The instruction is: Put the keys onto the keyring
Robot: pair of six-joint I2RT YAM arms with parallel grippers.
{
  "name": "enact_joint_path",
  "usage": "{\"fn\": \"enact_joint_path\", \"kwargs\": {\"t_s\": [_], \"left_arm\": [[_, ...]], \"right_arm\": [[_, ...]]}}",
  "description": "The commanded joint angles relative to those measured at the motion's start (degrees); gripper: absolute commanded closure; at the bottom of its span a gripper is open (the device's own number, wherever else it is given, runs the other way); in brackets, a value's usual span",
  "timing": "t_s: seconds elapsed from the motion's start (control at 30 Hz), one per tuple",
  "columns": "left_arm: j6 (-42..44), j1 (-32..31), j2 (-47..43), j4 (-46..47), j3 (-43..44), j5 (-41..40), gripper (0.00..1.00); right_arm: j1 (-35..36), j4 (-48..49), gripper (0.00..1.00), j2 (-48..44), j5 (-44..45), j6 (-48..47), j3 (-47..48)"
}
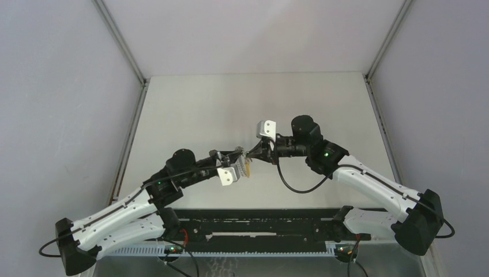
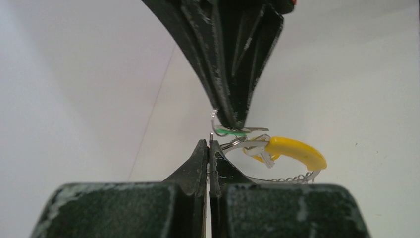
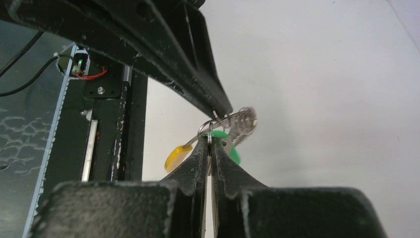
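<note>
Over a pale grey table (image 1: pixel 190 109) walled by grey panels, the left gripper (image 2: pixel 209 145) and right gripper (image 3: pixel 210 143) meet tip to tip in mid-air. Both jaws are pinched tight, the left on the keyring (image 2: pixel 292 178) wire and the right at the green key (image 2: pixel 230 132). The ring shows edge-on and partly behind the fingers, so which keys are threaded is unclear, while the keyring's long yellow piece (image 2: pixel 294 151) lies at right in the left wrist view.
</note>
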Motion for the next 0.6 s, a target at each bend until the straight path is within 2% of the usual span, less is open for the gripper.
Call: {"fn": "enact_joint_path", "kwargs": {"t_s": [0.0,0.13,0.57], "left_arm": [[-2.2,-0.2,-0.3,6.9,0.2,-2.3,1.00],[-2.6,-0.2,-0.2,6.9,0.3,-2.5,1.00],[-1.5,-0.3,0.3,3.1,1.5,6.6,1.00]], "right_arm": [[1.0,-1.6,1.00,-1.1,0.2,-1.3,1.7],[1.2,-2.3,1.00,-1.3,0.6,-1.7,1.7],[0.5,0.3,1.00,-1.0,1.6,0.2,1.7]]}}
